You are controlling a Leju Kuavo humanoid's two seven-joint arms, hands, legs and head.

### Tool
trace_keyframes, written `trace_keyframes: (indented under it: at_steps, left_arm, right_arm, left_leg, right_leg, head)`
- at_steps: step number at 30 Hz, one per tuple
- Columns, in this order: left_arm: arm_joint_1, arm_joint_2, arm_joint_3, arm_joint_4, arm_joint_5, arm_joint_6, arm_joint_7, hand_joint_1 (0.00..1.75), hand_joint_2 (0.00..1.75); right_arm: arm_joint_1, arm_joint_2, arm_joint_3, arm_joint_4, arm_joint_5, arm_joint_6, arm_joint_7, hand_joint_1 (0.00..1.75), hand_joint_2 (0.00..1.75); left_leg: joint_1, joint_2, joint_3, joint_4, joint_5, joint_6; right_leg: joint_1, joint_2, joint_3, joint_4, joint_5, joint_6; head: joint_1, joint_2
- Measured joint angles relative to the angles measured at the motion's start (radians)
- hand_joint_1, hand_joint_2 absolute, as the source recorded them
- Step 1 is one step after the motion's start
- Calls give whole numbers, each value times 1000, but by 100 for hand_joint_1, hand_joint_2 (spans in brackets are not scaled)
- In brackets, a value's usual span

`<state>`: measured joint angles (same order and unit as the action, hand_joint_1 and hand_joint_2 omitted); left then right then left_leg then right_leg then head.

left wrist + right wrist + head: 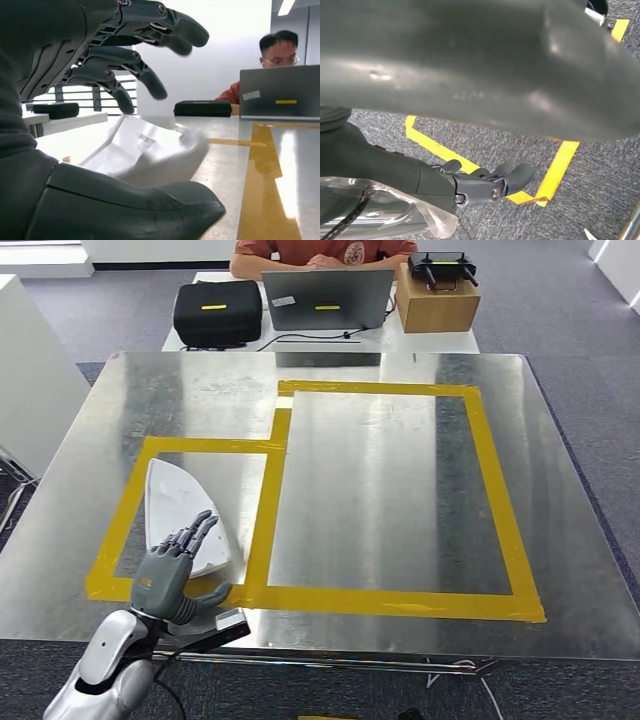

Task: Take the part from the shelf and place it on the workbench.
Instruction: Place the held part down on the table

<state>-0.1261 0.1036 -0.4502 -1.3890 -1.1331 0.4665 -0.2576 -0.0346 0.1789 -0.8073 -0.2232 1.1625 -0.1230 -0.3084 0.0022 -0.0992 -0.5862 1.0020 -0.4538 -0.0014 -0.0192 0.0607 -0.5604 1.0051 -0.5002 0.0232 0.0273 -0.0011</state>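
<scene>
My left robot hand [177, 565] hovers over the near left corner of the bench [362, 490], fingers [192, 532] spread and reaching out over the white part [177, 508], thumb [213, 596] stretched out to the side. It is released and grasps nothing: in my left wrist view there is a clear gap between the dark fingers [151, 82] above and the thumb [124, 207] below, and the part [151, 150] is still tipping on the metal beyond them, touched by neither as far as I can tell. The part sits inside the smaller of two yellow tape rectangles [264, 510] marked on the shiny surface (the larger rectangle joins it on the right), near its left side.

My right robot hand [486, 185] hangs down by a grey carpeted floor [591, 190] marked with yellow tape lines [554, 170]; its fingers are loosely curled with nothing in them.

Beyond the bench stands a white table with a black case [217, 312], an open laptop [328, 298] and a cardboard box [436, 302] carrying a black device [443, 264]. A person [321, 252] in an orange shirt sits behind the laptop
</scene>
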Motion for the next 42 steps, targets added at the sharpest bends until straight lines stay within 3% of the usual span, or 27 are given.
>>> trace_keyframes:
  at_steps: [21,28,33,35,38,39,40,42]
  left_arm:
    - [0,1,-15,-65,3,52,12,0,0]
    - [0,2,-13,-73,8,55,14,0,0]
    - [0,1,-13,-80,10,54,15,0,0]
    - [-1,0,-13,-84,10,53,15,0,0]
    - [3,-1,-13,-85,10,51,15,0,0]
    - [5,-1,-13,-85,10,50,16,0,0]
    - [6,-1,-14,-85,10,49,16,0,0]
    - [7,-1,-14,-85,10,47,18,0,0]
  right_arm:
    - [0,0,-15,0,1,-3,-3,0,0]
    - [0,0,-16,0,3,-4,-3,0,0]
    - [-1,-1,-17,0,3,-4,-2,0,0]
    - [-2,-2,-17,0,4,-4,-2,0,0]
    - [-7,-2,-17,0,4,-4,-1,0,0]
    - [-7,-3,-17,0,4,-3,0,0,0]
    - [-7,-3,-17,0,4,-3,0,0,0]
    - [-7,-5,-18,0,4,-3,2,0,0]
  left_leg:
    - [-1,0,0,1,-1,1]
    - [-3,0,-1,11,-7,11]
    - [-4,4,5,7,-7,27]
    - [1,13,14,-9,3,37]
    - [2,26,14,-12,8,42]
    - [1,29,13,-12,8,41]
    - [1,31,12,-11,8,41]
    - [2,32,11,-10,7,38]
  right_leg:
    - [-1,0,1,-1,0,1]
    - [-2,0,4,-2,-2,6]
    - [-4,-2,8,-5,-5,21]
    - [-1,-24,-12,39,-38,25]
    - [0,-50,-99,220,-132,28]
    - [0,-51,-118,261,-141,30]
    - [-1,-52,-119,266,-130,31]
    - [-2,-51,-65,164,-63,30]
  head:
    - [0,0]
    - [0,0]
    - [0,0]
    - [3,0]
    - [8,0]
    - [7,0]
    - [8,0]
    - [8,0]
